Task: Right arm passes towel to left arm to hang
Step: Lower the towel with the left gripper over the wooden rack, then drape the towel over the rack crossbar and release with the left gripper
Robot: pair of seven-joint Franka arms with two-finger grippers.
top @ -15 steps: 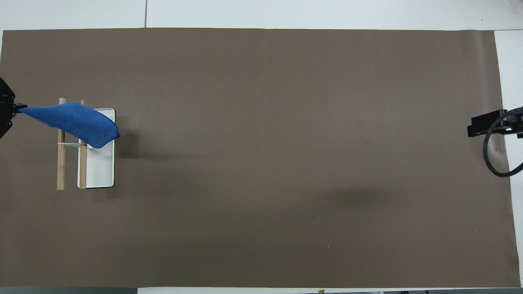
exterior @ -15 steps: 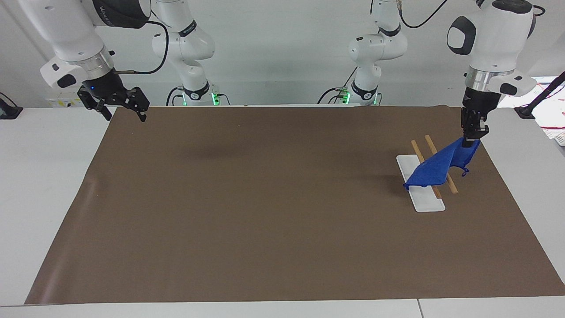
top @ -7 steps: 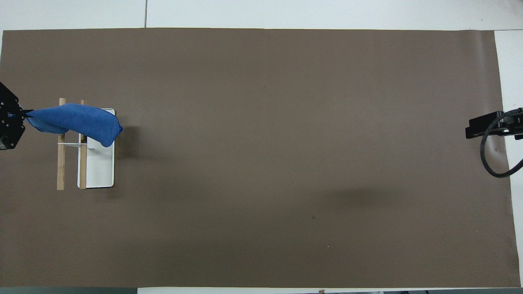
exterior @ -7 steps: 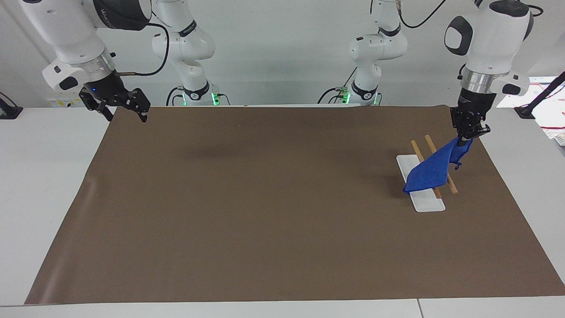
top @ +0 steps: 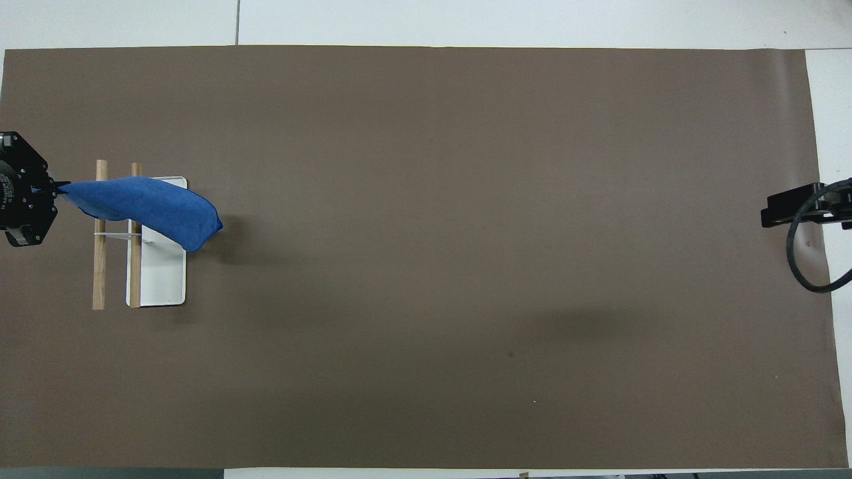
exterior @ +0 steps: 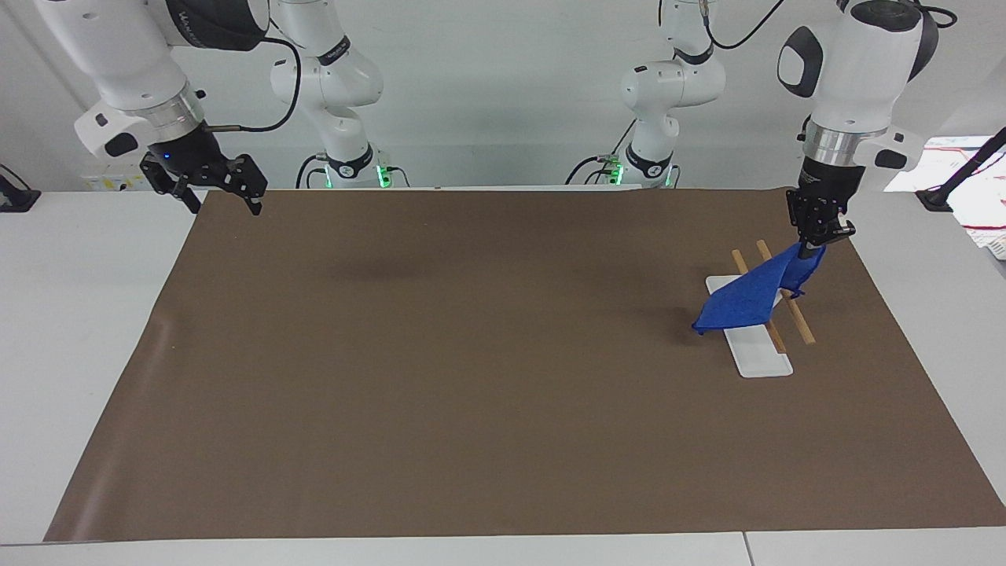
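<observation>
A blue towel [exterior: 747, 297] [top: 143, 209] hangs slantwise over a small rack with two wooden rails [exterior: 791, 310] [top: 100, 266] on a white base [exterior: 758, 358] [top: 160, 279], at the left arm's end of the table. My left gripper [exterior: 809, 245] [top: 53, 193] is shut on the towel's upper corner, above the rack's rails. The towel's free end swings out over the white base toward the table's middle. My right gripper [exterior: 222, 198], with its blue light, hangs open and holds nothing over the mat's side at the right arm's end; the overhead view shows only its edge [top: 792, 206].
A brown mat [exterior: 487, 354] covers most of the white table. Two slimmer white arms with green base lights [exterior: 346, 169] stand at the robots' side of the table. A black cable [top: 809, 256] loops from the right gripper.
The left gripper has moved toward the table's middle with the towel, and the towel's free end has swung out past the white base. The right arm has barely moved.
</observation>
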